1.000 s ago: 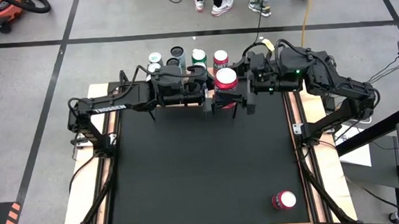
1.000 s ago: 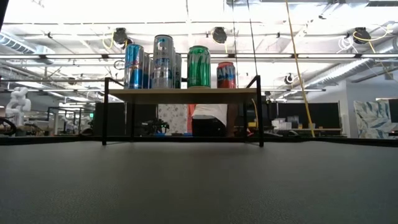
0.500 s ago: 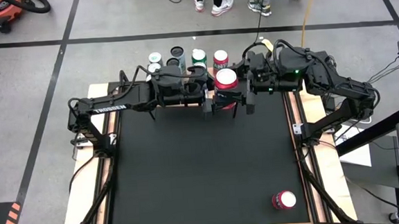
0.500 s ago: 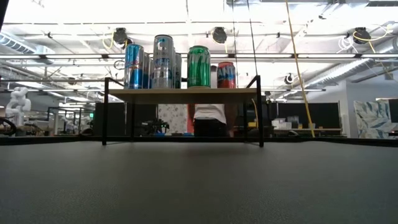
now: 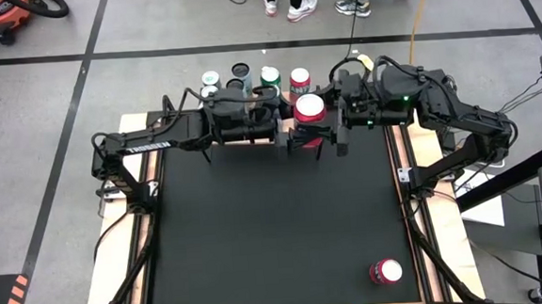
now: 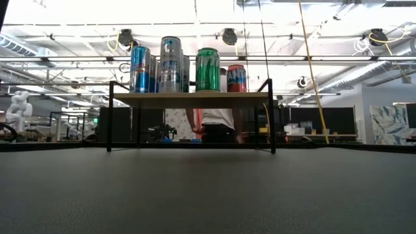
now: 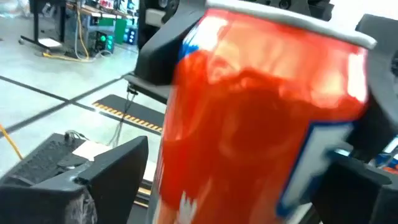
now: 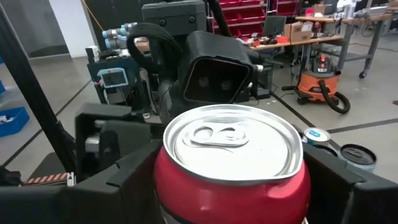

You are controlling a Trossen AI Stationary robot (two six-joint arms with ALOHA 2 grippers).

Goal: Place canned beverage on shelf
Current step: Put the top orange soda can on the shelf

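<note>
Item: red can, upright between both arms at the desk's 12 o'clock edge beside the shelf, clamped by right end effector, left end effector spread open (apparently mid-handover, for shelving).

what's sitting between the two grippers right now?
A red can, upright, held up near the shelf. The high view shows the left gripper and right gripper flanking it; both wrist views show it close up.
</note>
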